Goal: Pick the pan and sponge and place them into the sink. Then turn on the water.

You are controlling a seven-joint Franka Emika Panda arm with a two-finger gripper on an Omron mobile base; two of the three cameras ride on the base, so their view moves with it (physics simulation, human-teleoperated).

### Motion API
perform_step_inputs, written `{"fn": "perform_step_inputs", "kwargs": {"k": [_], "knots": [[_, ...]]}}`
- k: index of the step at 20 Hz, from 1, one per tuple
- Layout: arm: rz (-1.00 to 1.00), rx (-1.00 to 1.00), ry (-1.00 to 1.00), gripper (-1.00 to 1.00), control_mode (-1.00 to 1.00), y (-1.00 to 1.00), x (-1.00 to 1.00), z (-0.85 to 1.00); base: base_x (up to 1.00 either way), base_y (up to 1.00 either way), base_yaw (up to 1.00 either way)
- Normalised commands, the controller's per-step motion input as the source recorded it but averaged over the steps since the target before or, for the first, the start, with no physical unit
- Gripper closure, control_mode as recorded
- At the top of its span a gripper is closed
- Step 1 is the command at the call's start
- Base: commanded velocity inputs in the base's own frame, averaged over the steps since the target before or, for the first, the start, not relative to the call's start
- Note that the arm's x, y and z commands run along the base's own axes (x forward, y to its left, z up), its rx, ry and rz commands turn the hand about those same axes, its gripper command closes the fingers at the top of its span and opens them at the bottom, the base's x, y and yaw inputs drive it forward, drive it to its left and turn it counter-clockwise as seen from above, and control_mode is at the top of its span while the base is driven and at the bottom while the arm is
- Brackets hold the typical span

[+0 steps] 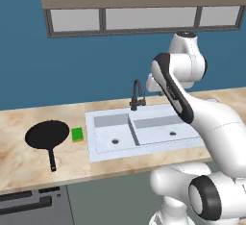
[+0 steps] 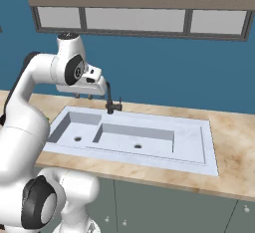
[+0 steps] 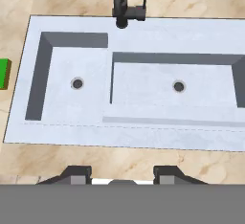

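While my claw hangs high over the front edge of the sink, its two fingertips stand apart with nothing between them and look down into both basins. I see the claw's fingers also under my hand in the right base view, near the black faucet.

In the left base view the pan lies flat on the marble counter, well to the left of the sink and well apart from my claw. Its thin handle runs from the round body toward the counter's front edge, so its long axis goes roughly back to front, tilted a little to the right at the handle end.

In the same view the sponge sits between the pan and the sink, just beside the pan's rim and near the sink's left edge, green face up. It also shows at the left border of the hand view, off to the side of my fingers. Its longer side runs back to front
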Motion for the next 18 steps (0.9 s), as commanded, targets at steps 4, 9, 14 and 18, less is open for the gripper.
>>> {"fn": "perform_step_inputs", "kwargs": {"k": [4,9,14,18], "knots": [[0.00,0.00,0.00,-1.00,-1.00,0.06,0.00,-0.02,0.00,0.00,0.00],[0.00,0.00,0.00,-1.00,-1.00,0.18,0.00,-0.07,0.00,0.00,0.00],[0.00,0.00,0.00,-1.00,-1.00,0.27,0.00,-0.12,0.00,0.00,0.00],[0.00,0.00,0.00,-1.00,-1.00,0.32,0.00,-0.17,0.00,0.00,0.00]]}}
